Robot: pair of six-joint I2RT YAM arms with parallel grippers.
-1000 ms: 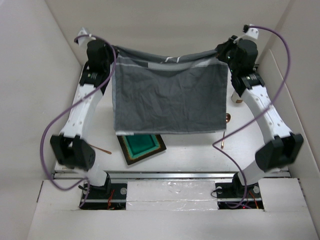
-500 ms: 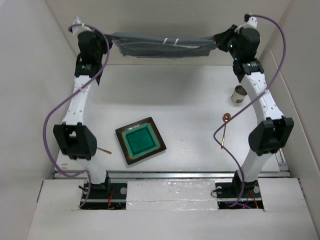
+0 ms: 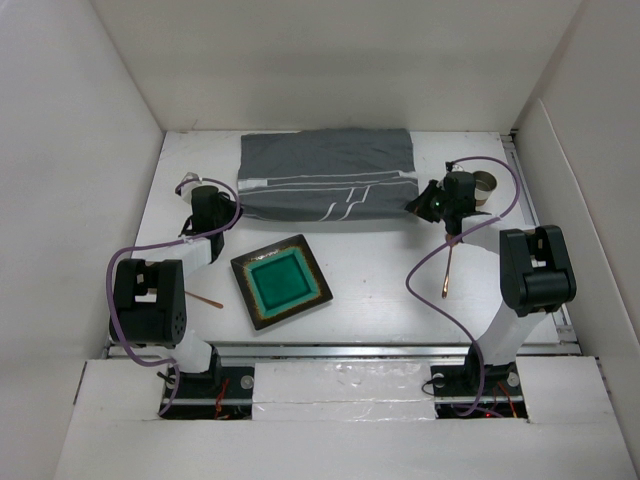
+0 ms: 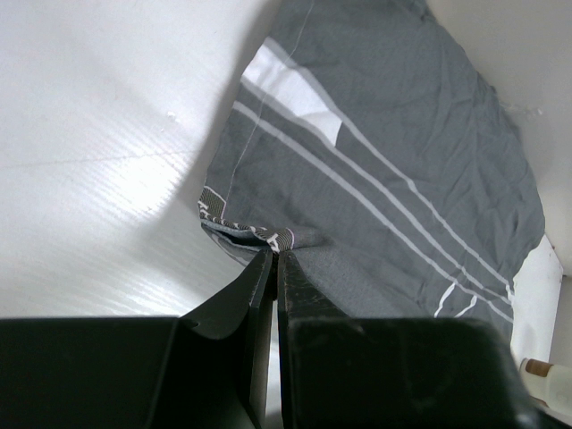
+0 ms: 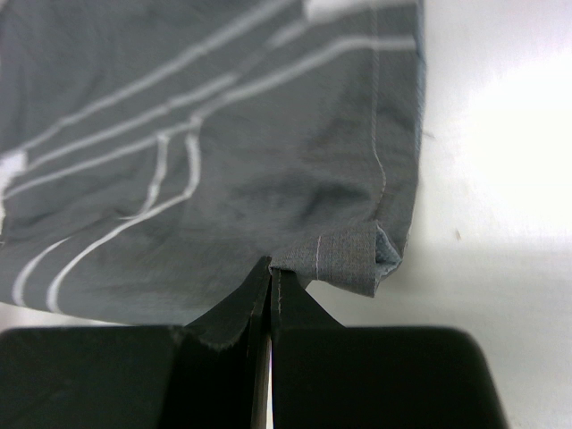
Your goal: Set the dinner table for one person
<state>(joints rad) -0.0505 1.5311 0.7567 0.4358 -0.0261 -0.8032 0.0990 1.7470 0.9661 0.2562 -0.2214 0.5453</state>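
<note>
Now, left hand: clamped on 8 o'clock corner of mat.
right hand: clamped on its 4 o'clock corner.
mat: at 12 o'clock on worktop.

Setting: a robotics lab test cell.
Walls: plain white panels are enclosing the large flat white tabletop.
Cabling: purple cables are looping loose.

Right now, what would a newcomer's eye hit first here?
The grey striped mat lies spread across the far side of the table, its near corners pinched in the left pincer and the right pincer. Closer in, left of centre, sits a square plate with a bright green centre.
</note>
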